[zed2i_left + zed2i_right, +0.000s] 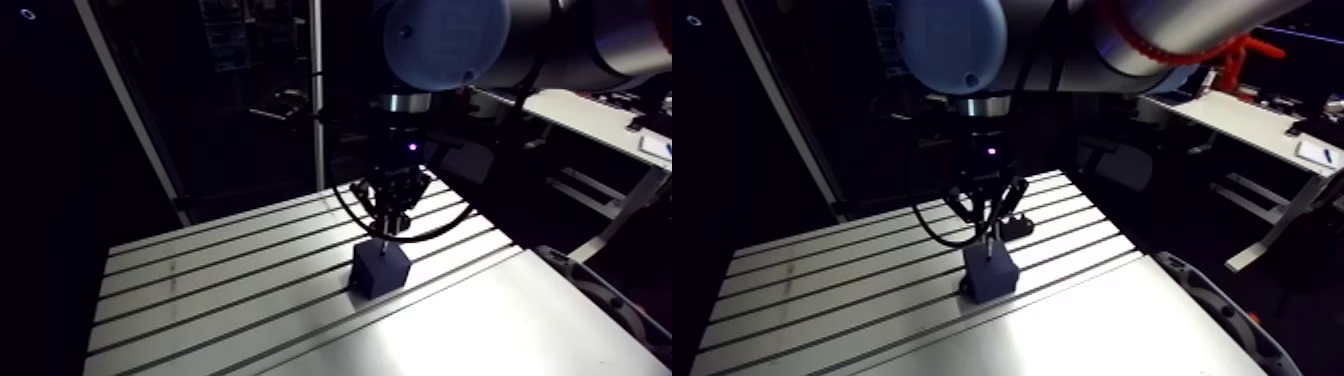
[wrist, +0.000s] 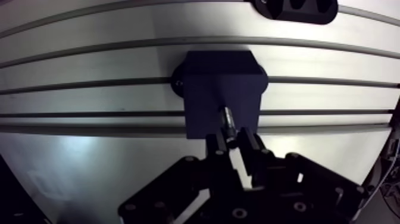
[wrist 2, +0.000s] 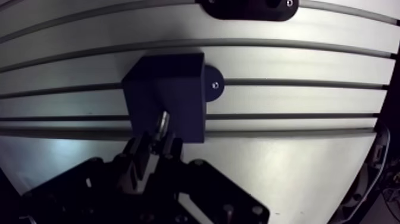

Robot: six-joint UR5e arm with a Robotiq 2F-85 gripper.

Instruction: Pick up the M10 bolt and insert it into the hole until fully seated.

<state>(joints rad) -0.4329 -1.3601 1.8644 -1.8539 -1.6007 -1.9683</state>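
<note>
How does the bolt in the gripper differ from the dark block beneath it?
The slim, shiny metal bolt is far thinner than the boxy, matt dark-blue block. The bolt is clamped between the fingers of the gripper; the block sits on the slotted aluminium table. The bolt stands upright, its tip at the block's top. Both lie under the gripper.

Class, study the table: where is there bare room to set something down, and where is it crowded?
Bare: the smooth table plate between the block and the near edge, and the slotted stretch beside the block. Crowded: at the block, where the claw holds the bolt, with a black holder just beyond.
</note>
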